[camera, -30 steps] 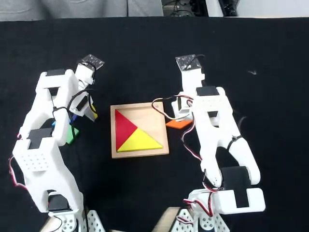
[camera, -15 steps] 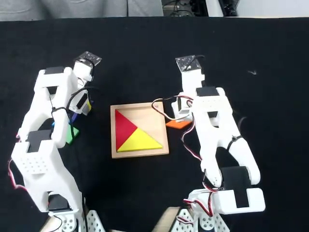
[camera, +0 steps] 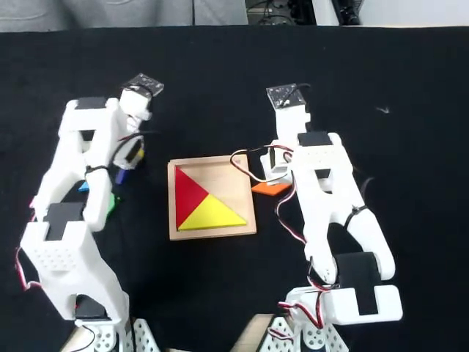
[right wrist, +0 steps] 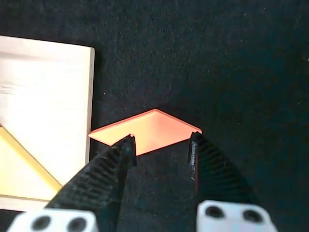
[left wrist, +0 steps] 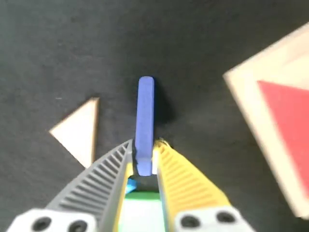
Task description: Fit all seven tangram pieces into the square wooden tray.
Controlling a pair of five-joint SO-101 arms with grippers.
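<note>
The square wooden tray (camera: 212, 233) lies mid-table and holds a red triangle (camera: 189, 192) and a yellow triangle (camera: 211, 215). Left of the tray, my left gripper (left wrist: 144, 144) is shut on a blue piece (left wrist: 146, 111), held on edge above the black cloth; the high view shows the blue piece (camera: 119, 176) under that arm. A bare wooden triangle (left wrist: 77, 130) lies beside it. My right gripper (right wrist: 161, 142) stands open over an orange parallelogram (right wrist: 147, 131) just right of the tray (right wrist: 58, 96), one finger at each side of the piece (camera: 270, 188).
A green piece (camera: 111, 205) and a light blue piece (camera: 83, 186) lie partly under the left arm. The tray's corner (left wrist: 241, 87) with the red triangle (left wrist: 285, 116) is close to the held blue piece. Black cloth covers the table.
The left arm has risen a little with the blue piece in its gripper. The right arm has kept still.
</note>
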